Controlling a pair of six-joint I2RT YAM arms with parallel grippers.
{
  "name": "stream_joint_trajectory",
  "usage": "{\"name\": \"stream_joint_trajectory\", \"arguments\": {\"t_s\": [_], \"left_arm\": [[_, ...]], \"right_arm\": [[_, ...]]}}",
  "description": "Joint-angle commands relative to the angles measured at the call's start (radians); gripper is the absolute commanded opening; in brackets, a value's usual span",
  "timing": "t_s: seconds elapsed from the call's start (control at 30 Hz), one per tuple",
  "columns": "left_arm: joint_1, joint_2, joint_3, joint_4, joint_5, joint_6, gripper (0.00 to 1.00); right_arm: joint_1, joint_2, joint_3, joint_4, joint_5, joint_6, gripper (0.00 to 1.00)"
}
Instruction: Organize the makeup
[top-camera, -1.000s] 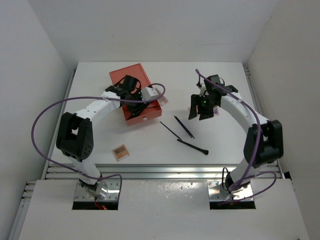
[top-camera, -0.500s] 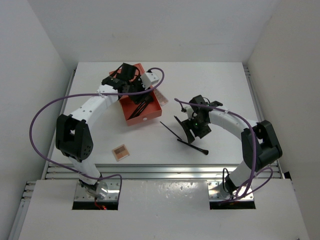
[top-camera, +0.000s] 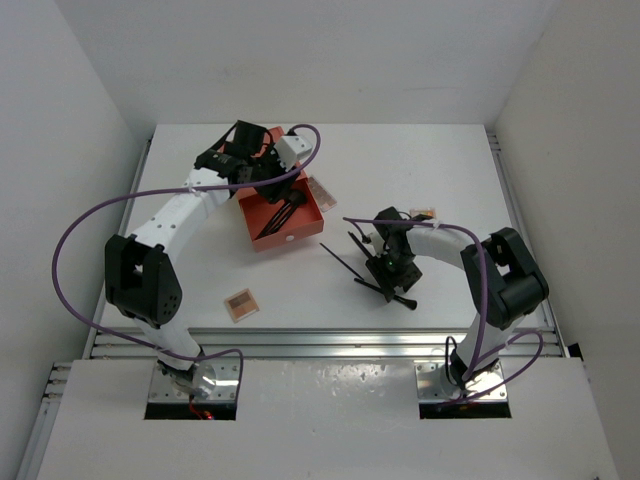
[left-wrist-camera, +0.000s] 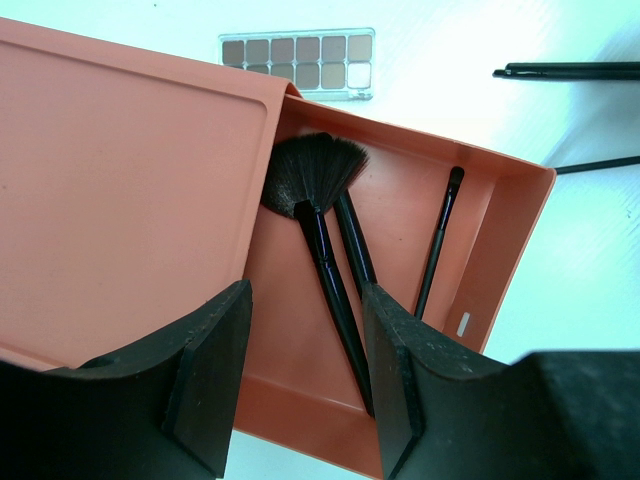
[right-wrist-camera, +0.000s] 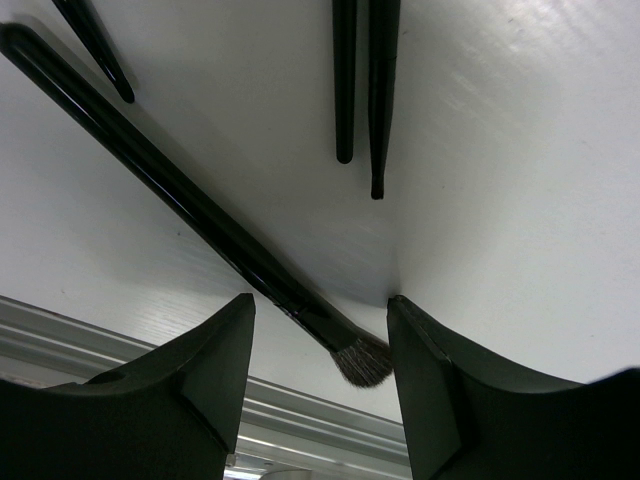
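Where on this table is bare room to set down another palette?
Bare: the far right corner behind the right-hand palette, and the near strip between the small orange palette and the loose brushes. Crowded: around the orange drawer box and under the right claw.

Orange-red drawer box (left-wrist-camera: 130, 170), black fan brush (left-wrist-camera: 312, 178) inside it, palette (left-wrist-camera: 297, 63) beside it with brown and tan pans in two rows, white table (top-camera: 440, 160), purple cables (top-camera: 58, 255).

Orange drawer box (top-camera: 308, 208) — open, on tbl (top-camera: 200, 260)
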Motion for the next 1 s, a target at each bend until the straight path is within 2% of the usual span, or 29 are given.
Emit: {"name": "stream_joint_trajectory", "arguments": {"t_s": [0.0,0.03,0.07,0.2,0.23,0.3,0.33,0.47,0.53,0.67,0.7,0.83,0.87,0.9,0.97], "left_arm": [[0.016,-0.063,0.025,0.009,0.018,-0.020,0.54],[0.016,-0.063,0.016,0.009,0.018,-0.020,0.54],[0.016,-0.063,0.016,0.009,0.018,-0.020,0.54],[0.016,-0.072,0.016,0.009,0.039,-0.020,0.54],[0.016,-0.072,0.016,0.009,0.049,-0.020,0.54],[0.016,-0.072,0.016,0.009,0.061,-0.020,0.54],[0.016,-0.072,0.016,0.009,0.075,-0.010,0.54],[0.007,-0.106,-0.009,-0.009,0.150,0.086,0.54],[-0.021,-0.133,-0.032,-0.018,0.176,0.140,0.54],[-0.096,-0.181,-0.079,-0.027,0.172,0.308,0.57],[-0.116,-0.204,-0.092,-0.027,0.152,0.397,0.58],[-0.249,-0.282,-0.191,-0.008,0.093,0.684,0.64],[-0.271,-0.305,-0.257,0.067,0.083,0.724,0.65],[-0.285,-0.327,-0.288,0.104,0.082,0.800,0.70],[-0.303,-0.357,-0.325,0.164,0.130,0.862,0.73]], "right_arm": [[0.022,-0.002,-0.017,0.030,0.031,-0.008,0.55],[0.028,-0.017,-0.040,0.033,0.034,-0.007,0.51],[0.037,-0.017,-0.050,0.038,0.034,-0.007,0.51],[0.049,-0.052,-0.087,0.053,0.034,0.002,0.27],[0.052,-0.068,-0.091,0.050,0.055,0.002,0.19],[0.052,-0.078,-0.096,0.047,0.058,-0.002,0.11],[0.052,-0.091,-0.094,0.037,0.058,-0.020,0.02],[0.051,-0.155,-0.061,-0.010,0.042,-0.056,0.00],[0.051,-0.196,-0.047,-0.051,-0.030,-0.094,0.00],[0.052,-0.282,0.064,-0.111,-0.127,-0.097,0.00],[0.052,-0.284,0.115,-0.153,-0.167,-0.096,0.00],[0.045,-0.183,0.337,-0.214,-0.299,-0.022,0.00],[0.043,-0.162,0.363,-0.215,-0.395,0.014,0.00],[0.040,-0.128,0.434,-0.221,-0.423,0.027,0.00],[0.040,-0.064,0.476,-0.227,-0.493,0.071,0.00]]}}
